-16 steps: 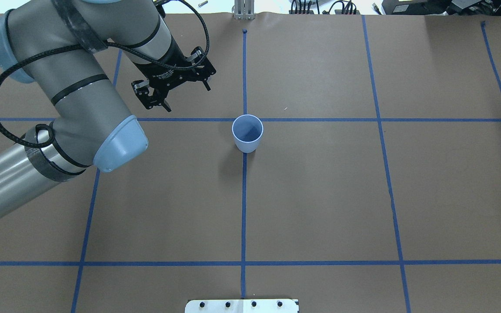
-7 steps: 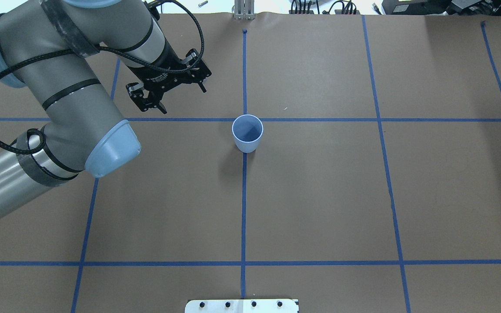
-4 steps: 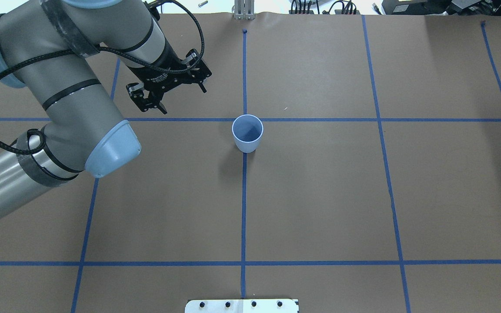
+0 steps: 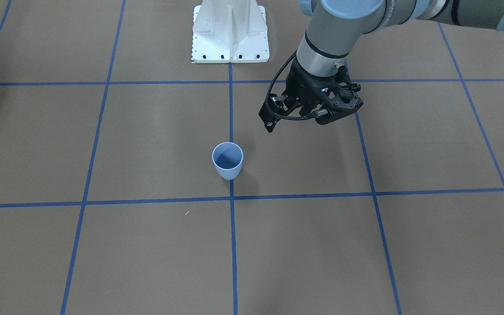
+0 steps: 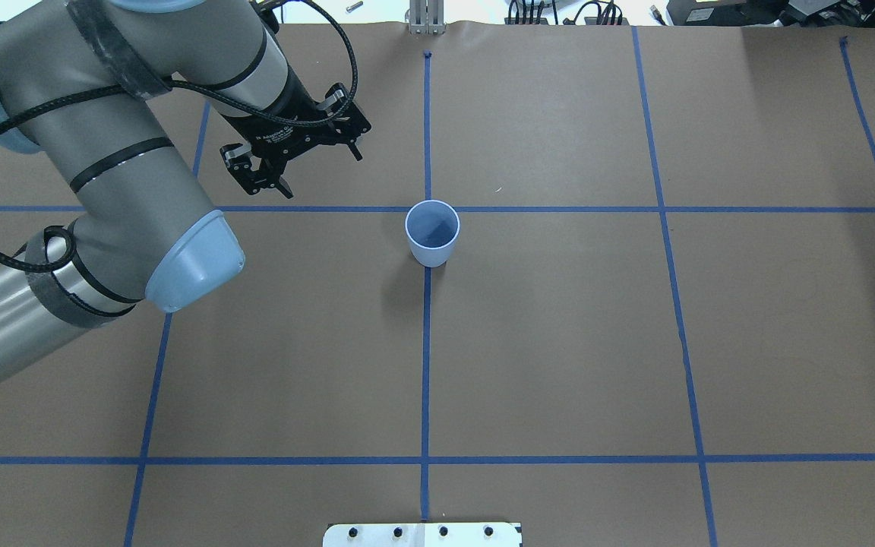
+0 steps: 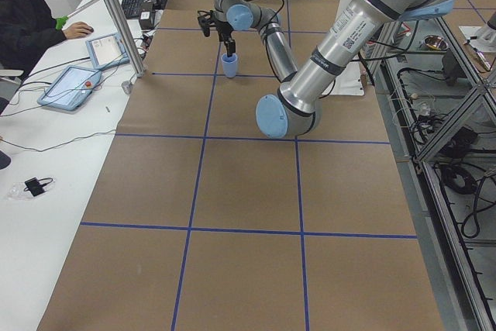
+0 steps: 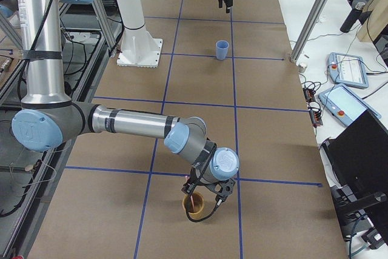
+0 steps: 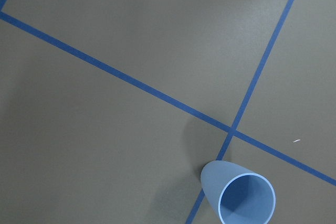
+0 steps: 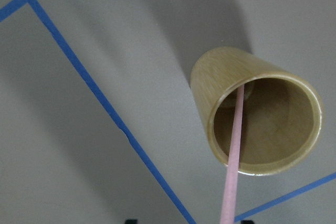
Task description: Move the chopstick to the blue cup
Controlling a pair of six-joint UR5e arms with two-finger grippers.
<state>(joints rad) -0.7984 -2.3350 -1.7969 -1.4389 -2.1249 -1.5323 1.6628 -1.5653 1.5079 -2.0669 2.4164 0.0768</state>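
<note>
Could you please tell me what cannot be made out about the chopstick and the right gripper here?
The chopstick: its upper end is cut off by the right wrist view's bottom edge.
The right gripper: only in the exterior right view, large; jaws open; whether moving, cannot tell.

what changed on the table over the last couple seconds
The left gripper, open and empty, hardly moved and is still near the blue cup. The cup stayed where it was, upright and empty. Nothing was taken hold of or let go.
</note>
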